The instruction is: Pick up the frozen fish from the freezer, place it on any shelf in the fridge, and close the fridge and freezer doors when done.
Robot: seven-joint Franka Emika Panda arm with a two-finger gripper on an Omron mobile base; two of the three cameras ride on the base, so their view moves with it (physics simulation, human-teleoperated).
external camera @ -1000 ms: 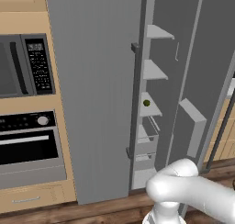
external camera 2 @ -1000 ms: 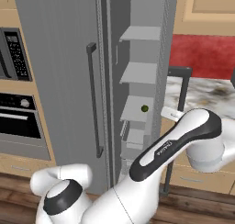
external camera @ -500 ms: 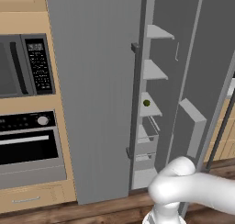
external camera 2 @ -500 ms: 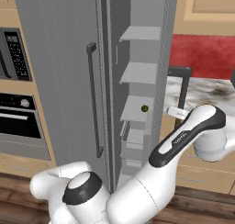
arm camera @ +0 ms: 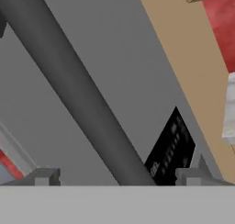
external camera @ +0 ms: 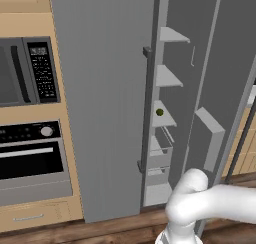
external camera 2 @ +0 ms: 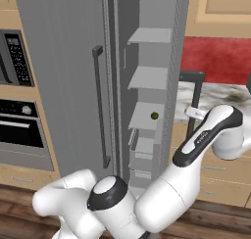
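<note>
The freezer stands open, its short pale shelves bare except for a small green ball. The frozen fish is hidden. The freezer door is swung wide. My gripper is open at that door's outer face, and its dark bar handle runs between the fingertips. The dark dispenser recess lies just beyond. The wide fridge door is shut, so the fridge's shelf is hidden.
A microwave and a wall oven sit in wooden cabinetry left of the unit. Right of the open door is a marbled counter over wooden drawers, below a red backsplash. My arm's wrist bends near that counter.
My hand has crept slightly up and to the right along the freezer door's handle, and the elbow has risen with it. The doors and the green ball have not moved.
</note>
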